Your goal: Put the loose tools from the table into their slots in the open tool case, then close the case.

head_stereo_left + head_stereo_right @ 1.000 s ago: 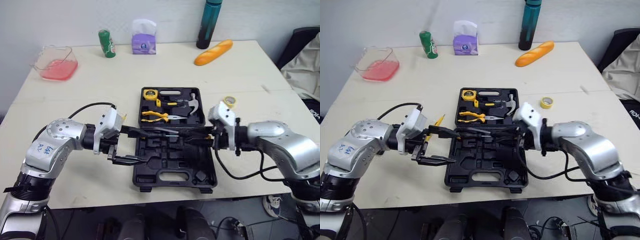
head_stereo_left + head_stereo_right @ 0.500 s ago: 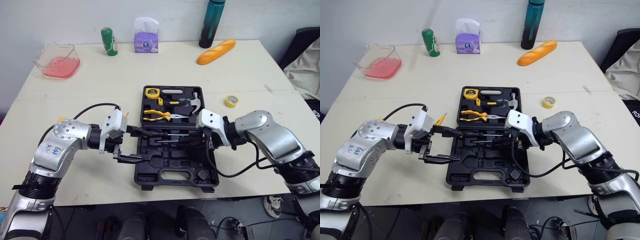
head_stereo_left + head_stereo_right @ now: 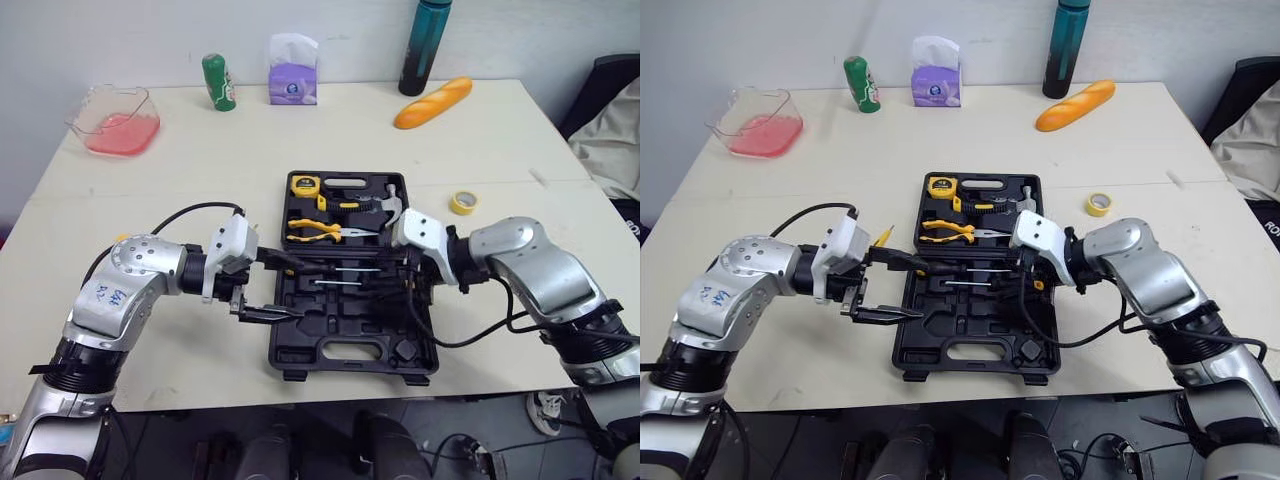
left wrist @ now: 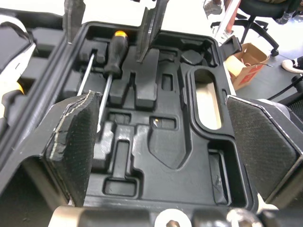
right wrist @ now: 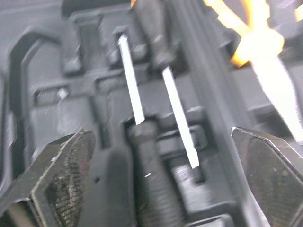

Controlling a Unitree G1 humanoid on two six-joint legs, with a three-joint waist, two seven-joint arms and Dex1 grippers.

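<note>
head views: the right gripper (image 3: 408, 276) has drawn in over the open tool case (image 3: 300, 340) since a second ago; the left gripper (image 3: 272, 285) gapes at its left edge. wrist views: two screwdrivers (image 4: 113, 54) lie seated in slots, right fingers (image 5: 64, 163) spread above them, so that placing looks done.

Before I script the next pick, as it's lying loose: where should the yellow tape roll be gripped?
Pinch the wall of the tape roll from straight above, one jaw inside the hole: it lies flat on the table, an open ring, clear of the case.
</note>
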